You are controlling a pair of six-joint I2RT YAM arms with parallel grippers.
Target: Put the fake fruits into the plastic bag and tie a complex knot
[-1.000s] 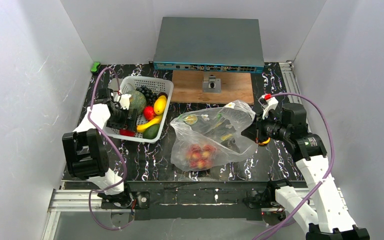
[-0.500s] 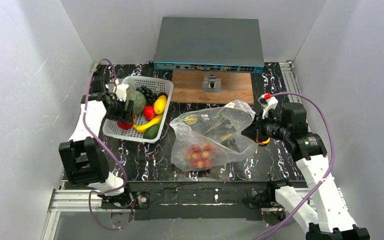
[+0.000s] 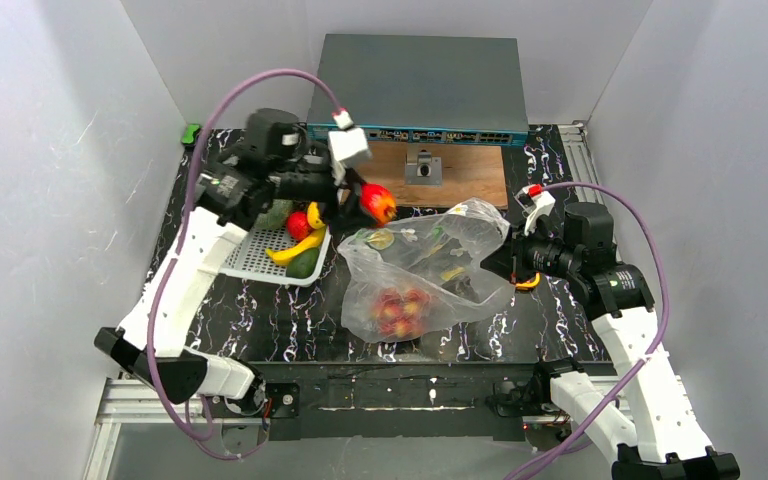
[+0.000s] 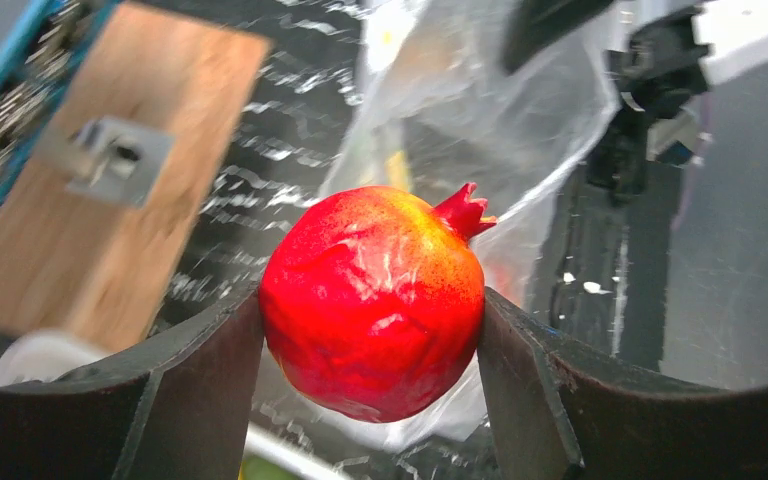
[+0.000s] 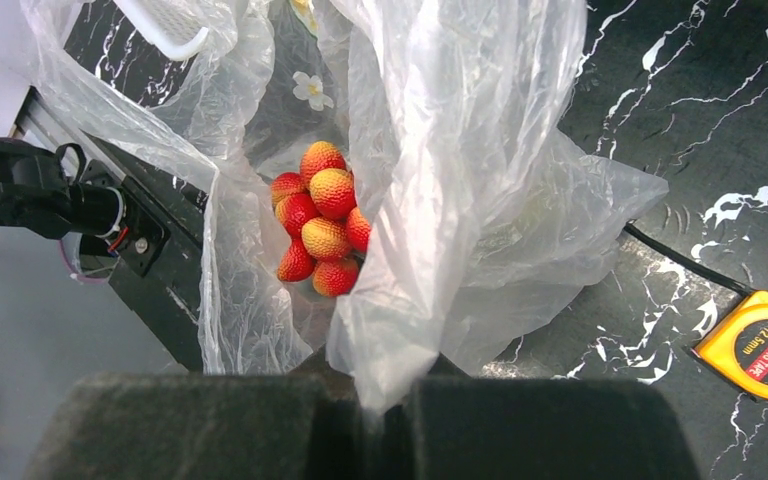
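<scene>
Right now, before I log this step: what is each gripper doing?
Left gripper: closed on the red pomegranate, held in the air.
Right gripper: shut on a fold of the plastic bag.

— How is the left arm [image 3: 185,275] set?
— Stretched far up from its base, wrist turned toward the right arm [image 3: 640,340]. The left gripper [image 4: 372,330] clamps a red fruit [image 4: 372,290], one jaw pressed on each side of it.
— And the right one?
— Bent at the elbow, wrist pointing left. The right gripper [image 5: 385,395] is pressed closed, with a fold of the plastic bag [image 5: 460,150] pinched between its jaws and spreading out ahead of it.
</scene>
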